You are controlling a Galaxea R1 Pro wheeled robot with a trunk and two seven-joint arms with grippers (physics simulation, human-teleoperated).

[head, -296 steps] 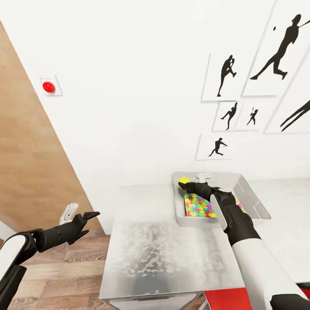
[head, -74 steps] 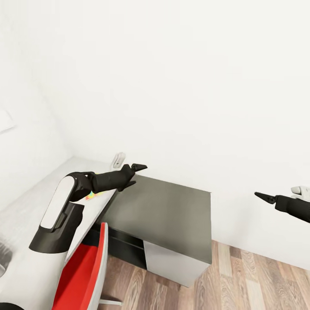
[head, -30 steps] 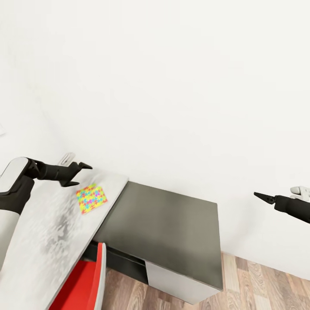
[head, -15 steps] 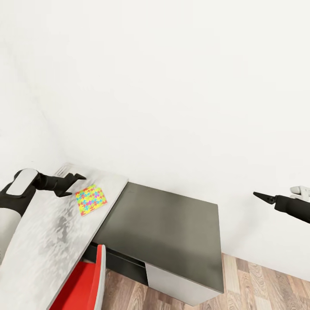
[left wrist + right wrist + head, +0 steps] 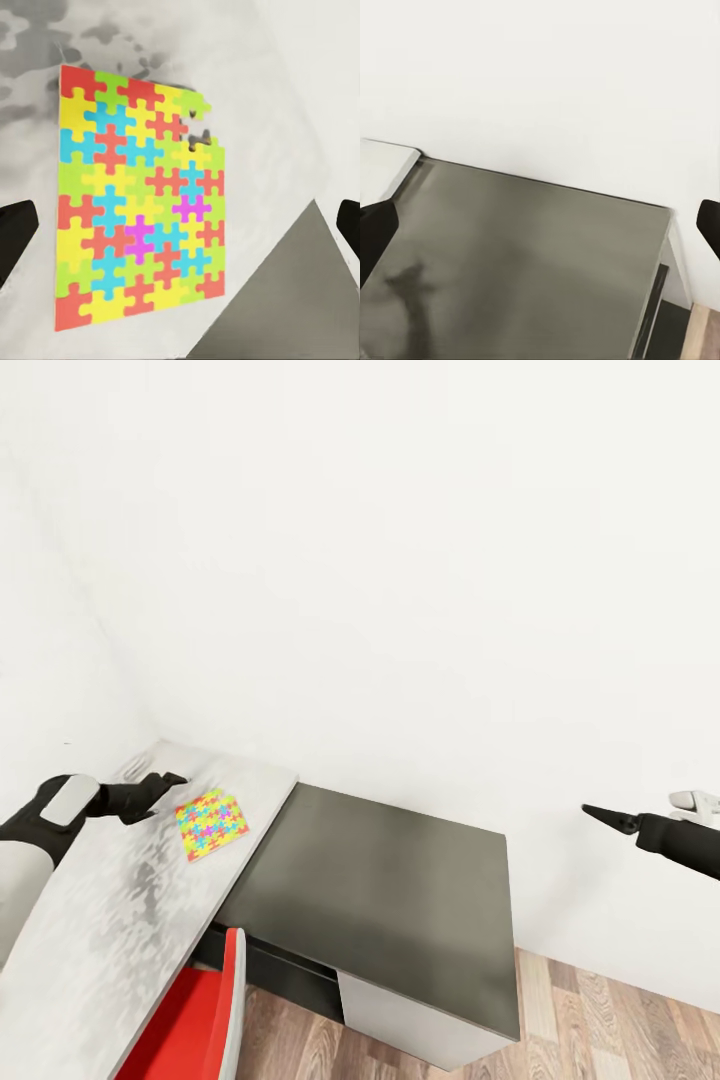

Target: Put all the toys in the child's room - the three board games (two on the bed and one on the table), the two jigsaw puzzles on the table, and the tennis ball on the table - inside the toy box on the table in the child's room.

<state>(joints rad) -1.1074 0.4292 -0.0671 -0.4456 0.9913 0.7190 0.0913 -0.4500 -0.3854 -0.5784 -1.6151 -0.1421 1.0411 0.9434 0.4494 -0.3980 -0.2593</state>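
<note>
On my far left, the left gripper sits low over the pale mottled table, its arm cut off by the frame edge; in the left wrist view its fingers show only as dark tips at either border, spread wide apart with nothing between them. Just beside it lies the jigsaw puzzle, flat on the table near the far corner; the wrist camera looks straight down on it, and one piece along an edge looks missing or loose, though I can't make out which. Below, a red chair is half cut off by the bottom edge. Next comes a lower dark grey cabinet butted against the table, its front hard to read. Off to my right, the right gripper hangs in the air before the white wall, well clear of the cabinet, fingers parted and empty.
</note>
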